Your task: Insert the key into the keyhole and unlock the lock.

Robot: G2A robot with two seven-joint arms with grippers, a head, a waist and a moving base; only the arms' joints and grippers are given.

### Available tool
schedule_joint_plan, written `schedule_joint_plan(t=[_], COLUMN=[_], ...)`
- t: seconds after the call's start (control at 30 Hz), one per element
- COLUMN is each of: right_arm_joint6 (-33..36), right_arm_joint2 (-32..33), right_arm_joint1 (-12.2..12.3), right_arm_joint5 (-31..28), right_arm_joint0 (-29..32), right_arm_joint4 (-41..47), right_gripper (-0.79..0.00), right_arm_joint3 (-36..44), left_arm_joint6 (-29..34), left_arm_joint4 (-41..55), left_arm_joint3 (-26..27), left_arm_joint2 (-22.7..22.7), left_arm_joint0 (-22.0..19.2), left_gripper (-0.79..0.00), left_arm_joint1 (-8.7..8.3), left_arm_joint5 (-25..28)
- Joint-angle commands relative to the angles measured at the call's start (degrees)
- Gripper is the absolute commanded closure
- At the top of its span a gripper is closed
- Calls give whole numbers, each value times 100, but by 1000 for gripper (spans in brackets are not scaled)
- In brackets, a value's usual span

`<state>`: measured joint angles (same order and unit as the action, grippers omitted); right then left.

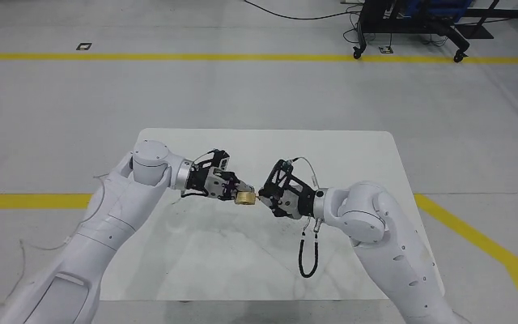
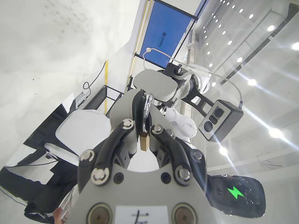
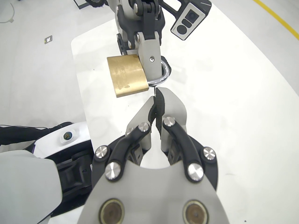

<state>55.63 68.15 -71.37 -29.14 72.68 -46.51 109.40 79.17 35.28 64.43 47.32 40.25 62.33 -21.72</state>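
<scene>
A brass padlock (image 1: 244,197) with a silver shackle (image 3: 164,74) hangs above the middle of the white table (image 1: 267,154). My left gripper (image 1: 233,189) is shut on it at the shackle end; its brass edge (image 2: 144,142) shows between the fingers (image 2: 136,108). My right gripper (image 3: 156,95) faces the lock from the other side, fingers shut. A thin metal key tip (image 3: 155,91) sticks out of them, right at the lock's corner under the shackle. The keyhole is hidden. In the top view the right gripper (image 1: 264,197) almost touches the lock.
Both grippers meet above the table's centre. A black cable loop (image 1: 307,253) hangs from the right arm over the near part of the table. Yellow floor lines (image 1: 243,57) and a black wheeled frame (image 1: 409,28) lie far behind.
</scene>
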Motion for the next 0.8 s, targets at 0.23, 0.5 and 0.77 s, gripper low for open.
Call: schedule_joint_plan(t=[0.23,0.5,0.77], right_arm_joint6=[596,1295,1781], right_arm_joint2=[-27,-1078,-1813], right_arm_joint1=[113,34,-79], right_arm_joint5=[480,950,1396], right_arm_joint0=[248,-185,-606], right_arm_joint4=[-1052,-2049,-2797], right_gripper=[0,0,0], right_arm_joint3=[697,739,712], left_arm_joint6=[-1196,-1796,-2054], left_arm_joint4=[-561,-969,-853], left_arm_joint3=[-56,287,553], left_arm_joint2=[-173,-471,-497], left_arm_joint0=[-72,-180,-136], left_gripper=[0,0,0], left_arm_joint1=[16,76,55], left_arm_joint5=[-1211,-2135,-2393])
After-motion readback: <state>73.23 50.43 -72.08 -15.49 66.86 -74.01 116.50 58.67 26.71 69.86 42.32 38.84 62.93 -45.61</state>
